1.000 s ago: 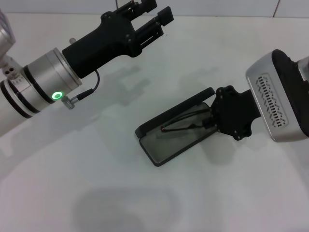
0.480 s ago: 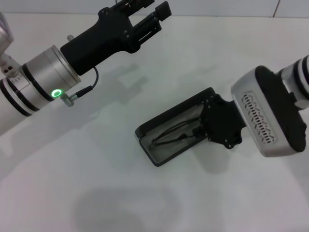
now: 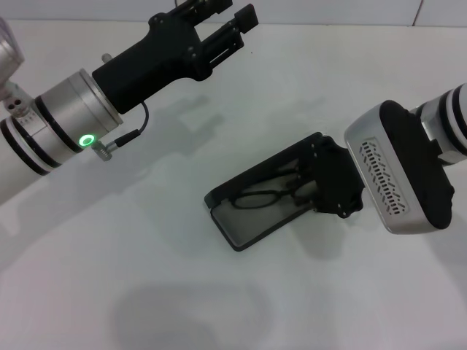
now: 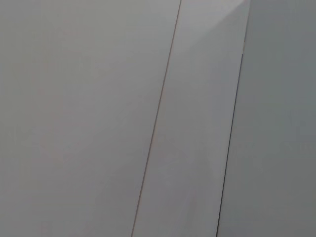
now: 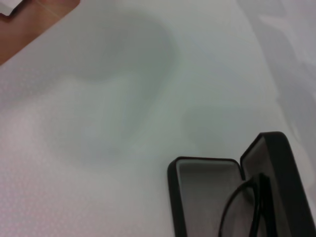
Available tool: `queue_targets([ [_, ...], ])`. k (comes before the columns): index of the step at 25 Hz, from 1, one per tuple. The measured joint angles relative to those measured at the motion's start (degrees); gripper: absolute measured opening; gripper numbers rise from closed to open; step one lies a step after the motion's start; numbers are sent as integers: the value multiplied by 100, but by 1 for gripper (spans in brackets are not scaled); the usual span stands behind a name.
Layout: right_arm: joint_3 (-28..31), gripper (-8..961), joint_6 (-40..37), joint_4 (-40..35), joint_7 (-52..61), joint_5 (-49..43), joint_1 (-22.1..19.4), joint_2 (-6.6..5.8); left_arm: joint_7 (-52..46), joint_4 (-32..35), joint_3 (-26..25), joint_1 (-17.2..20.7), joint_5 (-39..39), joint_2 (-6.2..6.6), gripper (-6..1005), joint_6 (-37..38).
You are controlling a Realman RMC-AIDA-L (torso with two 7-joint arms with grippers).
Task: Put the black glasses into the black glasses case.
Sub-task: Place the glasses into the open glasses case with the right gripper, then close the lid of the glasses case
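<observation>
Right gripper sits low over the far end of the open black glasses case, and you cannot tell how wide its fingers stand, because the black wrist body hides them in the head view and the right wrist view shows no fingers at all. Your black glasses lie inside the tray of the case, one lens rim showing against the grey lining, the rest running under the gripper. Watch the release: if the frame is tilted against the raised lid, a temple arm could ride over the rim and stop the case from closing, or the frame could come back out with the fingers as you lift. A sideways pull could also drag the light case across the white table. Farther off, your left gripper hangs raised above the table's far side, fingers apart and empty.
</observation>
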Motion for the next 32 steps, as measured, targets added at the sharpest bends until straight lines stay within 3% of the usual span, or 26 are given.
queue_targets([
  [2, 26, 221, -54, -37, 1, 45, -22, 0, -8, -9, -1, 0, 0, 0, 566, -1],
  [5, 264, 223, -307, -104, -7, 235, -60, -2, -27, -27, -4, 2, 0, 5, 566, -2],
  [10, 1415, 236, -1178, -197, -203, 910, -281, -19, -97, -17, 12, -14, 35, 7, 566, -27],
  [14, 2244, 251, -1441, -69, -561, 1551, -706, -7, -236, -16, 20, -47, 114, 9, 566, -294],
  [20, 3683, 273, -2084, 942, -1209, 2523, -1070, -47, -995, 24, 28, -336, 963, 50, 566, -1070],
  [24, 4537, 288, -2519, 1626, -1330, 2588, -1037, -56, -1228, 32, 33, -467, 1357, 51, 566, -1216],
  [32, 5942, 318, -2586, 2688, -1246, 2739, -1082, -63, -2127, 240, 39, -663, 2707, 56, 566, -1509],
])
